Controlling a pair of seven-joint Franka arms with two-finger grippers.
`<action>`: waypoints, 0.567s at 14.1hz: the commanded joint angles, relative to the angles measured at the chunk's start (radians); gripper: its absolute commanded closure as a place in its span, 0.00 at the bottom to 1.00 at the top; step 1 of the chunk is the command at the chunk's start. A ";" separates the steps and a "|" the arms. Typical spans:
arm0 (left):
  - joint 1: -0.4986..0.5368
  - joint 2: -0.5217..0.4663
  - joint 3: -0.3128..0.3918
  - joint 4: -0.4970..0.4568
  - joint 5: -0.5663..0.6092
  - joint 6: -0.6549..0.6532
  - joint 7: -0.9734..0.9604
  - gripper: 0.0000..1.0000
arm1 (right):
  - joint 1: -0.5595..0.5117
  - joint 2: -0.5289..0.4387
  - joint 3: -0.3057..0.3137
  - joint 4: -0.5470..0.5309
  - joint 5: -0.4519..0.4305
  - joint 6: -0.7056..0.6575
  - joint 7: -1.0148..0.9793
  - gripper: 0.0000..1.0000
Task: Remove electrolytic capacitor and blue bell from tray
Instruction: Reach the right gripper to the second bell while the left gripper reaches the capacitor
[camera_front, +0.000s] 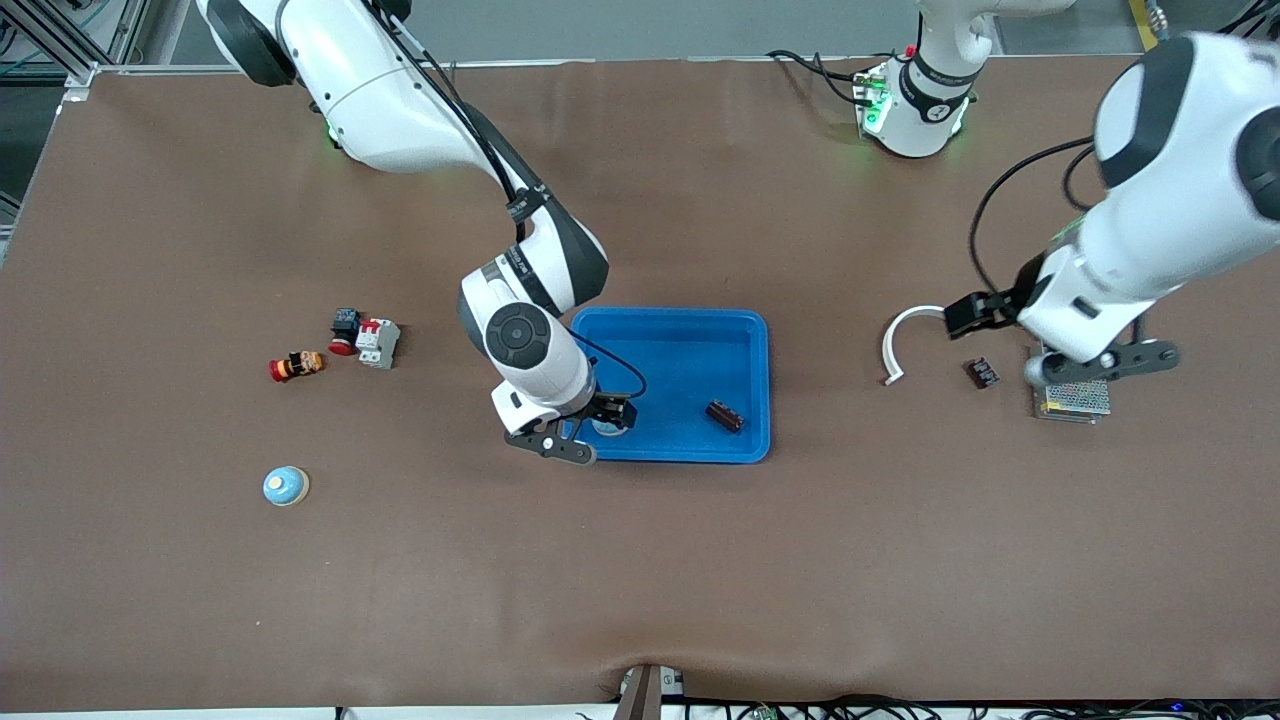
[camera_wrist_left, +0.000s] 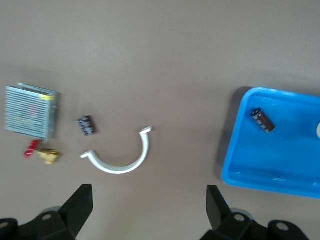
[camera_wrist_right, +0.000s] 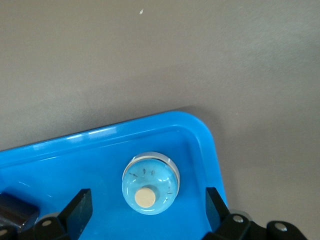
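Two bells: one (camera_wrist_right: 150, 184) in the blue tray (camera_front: 745, 330), one (camera_front: 286, 486) on the surface. Two capacitors: one (camera_front: 725, 416) in the tray, one (camera_front: 982, 373) outside. One white curved clamp (camera_front: 900, 340), one metal power supply (camera_front: 1075, 398).

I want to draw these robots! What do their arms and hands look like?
Both arms are glossy white with rounded black joints and thin black cables along them. Green lights glow at the bases. The right end effector and the left end effector are black, each with two flat fingers.
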 joint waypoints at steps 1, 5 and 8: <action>-0.053 0.068 -0.013 0.011 0.004 0.060 -0.124 0.00 | 0.022 0.020 -0.012 0.001 -0.005 0.034 0.020 0.00; -0.165 0.191 -0.011 0.008 0.057 0.161 -0.324 0.00 | 0.029 0.031 -0.012 0.001 -0.005 0.044 0.019 0.00; -0.226 0.263 -0.013 0.003 0.074 0.235 -0.504 0.00 | 0.031 0.046 -0.012 0.001 -0.007 0.060 0.019 0.00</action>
